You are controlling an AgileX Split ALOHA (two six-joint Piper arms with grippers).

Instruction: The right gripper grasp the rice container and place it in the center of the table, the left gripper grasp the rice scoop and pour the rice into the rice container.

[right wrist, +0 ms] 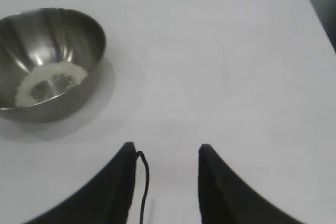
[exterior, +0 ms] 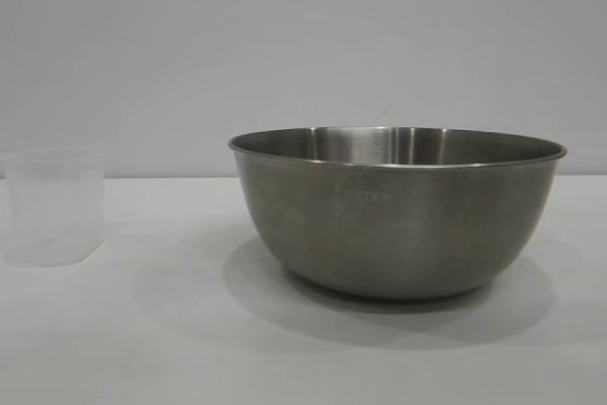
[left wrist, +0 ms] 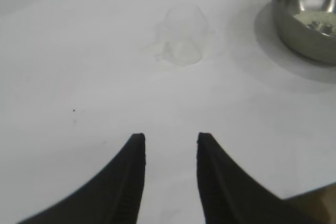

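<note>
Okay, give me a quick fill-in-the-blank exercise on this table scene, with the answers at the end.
1. The rice lies inside the ____, not in the rice scoop.
2. The rice scoop stands ____ on the table.
3. The left hand and the right hand are both open and hold ____.
4. The rice container is made of ____.

Missing words: rice container; upright; nothing; metal
</note>
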